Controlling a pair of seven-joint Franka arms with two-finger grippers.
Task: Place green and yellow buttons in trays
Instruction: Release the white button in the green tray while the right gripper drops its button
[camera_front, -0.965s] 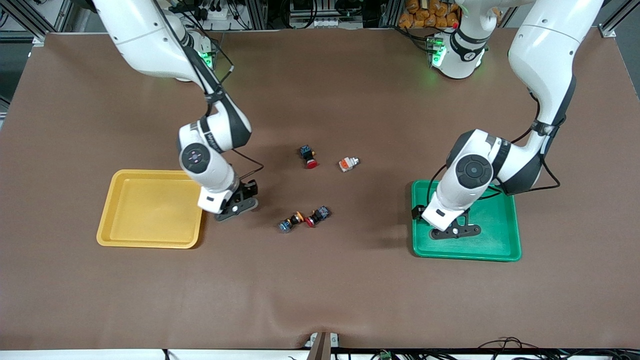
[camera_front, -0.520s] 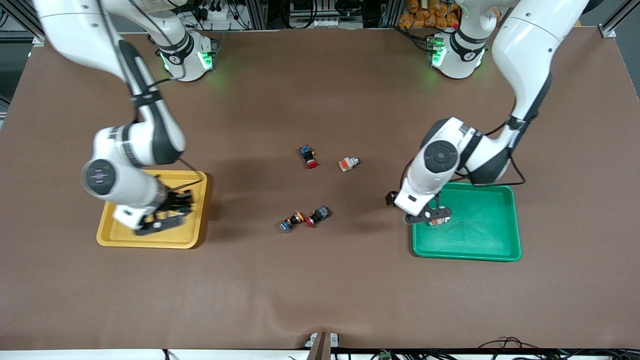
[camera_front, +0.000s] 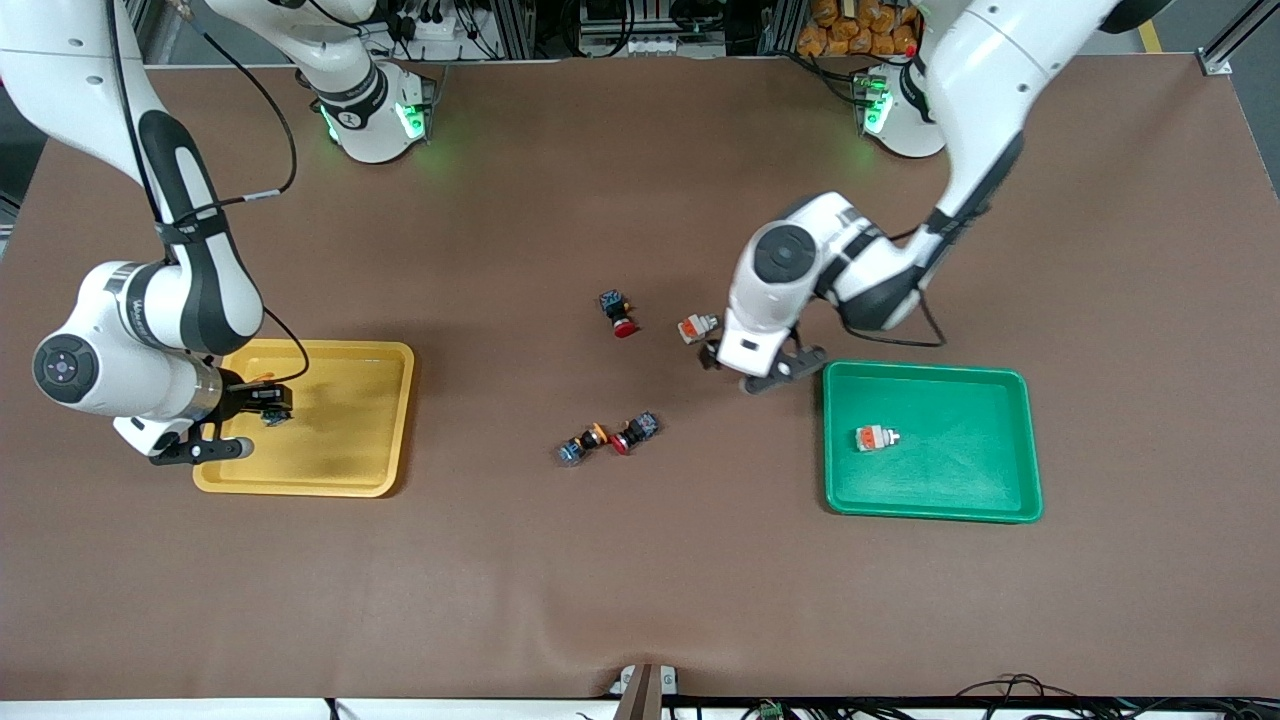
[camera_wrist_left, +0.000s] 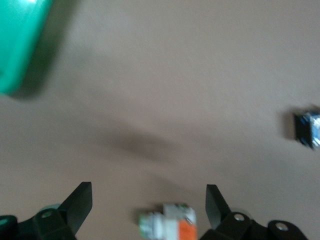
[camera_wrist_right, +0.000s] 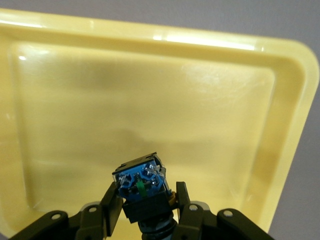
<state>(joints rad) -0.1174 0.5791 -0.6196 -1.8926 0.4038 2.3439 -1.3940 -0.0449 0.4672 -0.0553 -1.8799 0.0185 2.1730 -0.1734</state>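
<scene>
From the front, the green tray (camera_front: 932, 443) sits on the table (camera_front: 640, 580) toward the left arm's end, with one white-and-orange button (camera_front: 876, 438) already lying in it. The left claw (camera_front: 762, 368) hangs over bare table just beside that tray's corner. A second white-and-orange button (camera_front: 697, 326) lies on the table farther from the camera than the tray and just beside the claw, its long axis running roughly along the table's length. A red-capped button (camera_front: 618, 313) lies farther still toward the right arm's end. Nearer the camera a blue-bodied, yellow-capped button (camera_front: 582, 445) touches another red-capped one (camera_front: 636, 432). Well away from the green tray, the right claw (camera_front: 262, 405) is over the yellow tray (camera_front: 370, 440).

In the left wrist view the left claw (camera_wrist_left: 148, 200) is spread wide and empty. The white-and-orange button (camera_wrist_left: 167, 224) shows between its fingers, lying crosswise to the gap. This arm is clearly the nearer one, and I judge a short drop would bring the fingers round it.

In the right wrist view the right claw (camera_wrist_right: 147, 200) is closed on a blue-bodied button (camera_wrist_right: 142, 186) held above the floor of the yellow tray (camera_wrist_right: 210, 115), so letting go looks like its next step.
</scene>
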